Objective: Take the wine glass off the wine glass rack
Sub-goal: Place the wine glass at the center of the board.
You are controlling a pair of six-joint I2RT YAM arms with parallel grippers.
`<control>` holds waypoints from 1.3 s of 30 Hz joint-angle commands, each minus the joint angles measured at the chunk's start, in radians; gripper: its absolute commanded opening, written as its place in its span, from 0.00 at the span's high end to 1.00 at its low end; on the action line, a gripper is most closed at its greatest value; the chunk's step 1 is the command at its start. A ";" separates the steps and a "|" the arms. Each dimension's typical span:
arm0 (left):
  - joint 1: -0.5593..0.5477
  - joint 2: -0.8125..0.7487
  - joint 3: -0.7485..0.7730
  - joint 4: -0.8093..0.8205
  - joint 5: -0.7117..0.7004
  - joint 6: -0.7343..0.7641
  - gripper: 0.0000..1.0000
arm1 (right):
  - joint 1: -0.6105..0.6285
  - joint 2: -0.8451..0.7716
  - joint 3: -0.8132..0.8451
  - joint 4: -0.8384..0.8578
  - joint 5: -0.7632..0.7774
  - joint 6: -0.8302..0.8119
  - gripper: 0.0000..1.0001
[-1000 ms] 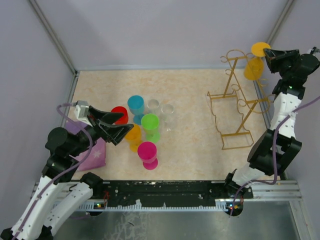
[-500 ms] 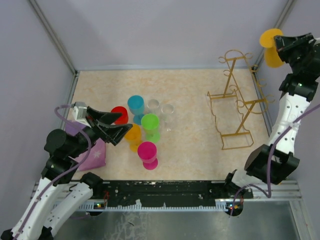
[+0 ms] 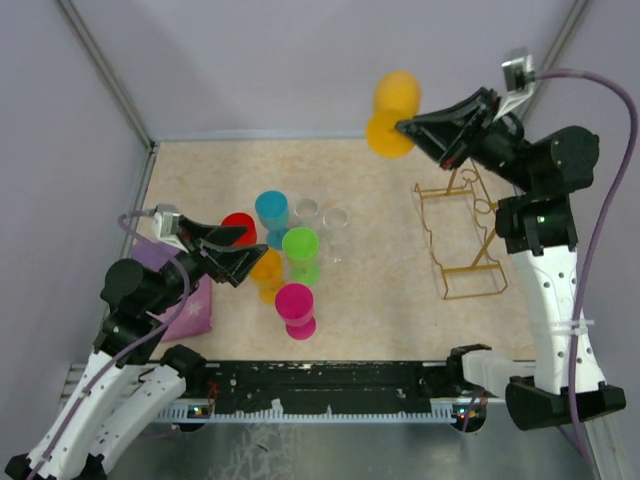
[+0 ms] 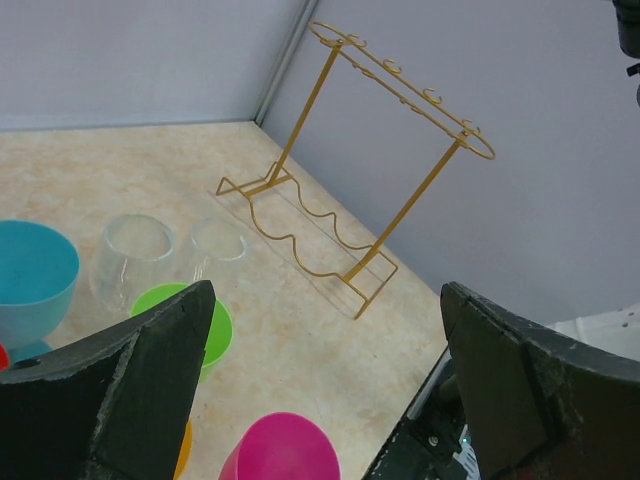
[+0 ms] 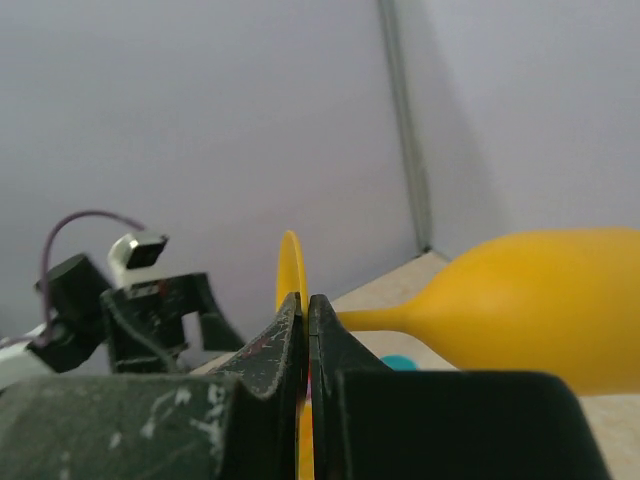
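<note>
- One yellow wine glass (image 3: 392, 112) hangs sideways in mid-air, clear of the gold wine glass rack (image 4: 408, 212).
- Right gripper (image 3: 402, 127) is pinched tight on its stem.
- Left gripper (image 3: 248, 250) is spread wide, holding nothing.

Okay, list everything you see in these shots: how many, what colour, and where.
yellow plastic wine glass: one, yellow, in the air left of the rack, stem pinched
gold wire wine glass rack: one, gold, table's right side, nothing hanging on it
coloured plastic glasses: five, red, blue, green, orange, pink, clustered left of centre
clear glasses: two, clear, right of the blue one
purple cloth: one, white star, near left
beige table: one
left gripper: open, by the cluster
right gripper: shut on the yellow glass
</note>
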 commanded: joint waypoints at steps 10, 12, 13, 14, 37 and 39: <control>0.000 0.045 -0.090 0.345 0.159 -0.180 0.06 | 0.437 -0.110 -0.238 -0.362 0.179 -0.319 1.00; 0.000 0.092 -0.073 0.363 0.238 -0.203 0.10 | 0.466 -0.115 -0.268 -0.365 0.240 -0.320 1.00; -0.002 0.124 -0.061 0.376 0.268 -0.218 0.11 | 0.479 -0.121 -0.285 -0.354 0.256 -0.317 1.00; -0.006 0.158 -0.051 0.395 0.296 -0.238 0.12 | 0.490 -0.127 -0.302 -0.342 0.266 -0.313 1.00; -0.302 0.399 -0.050 0.607 0.066 -0.213 0.39 | 0.569 -0.200 -0.414 -0.237 0.167 -0.245 1.00; -0.303 0.415 -0.047 0.636 0.120 -0.210 0.50 | 0.569 -0.201 -0.415 -0.243 0.168 -0.246 1.00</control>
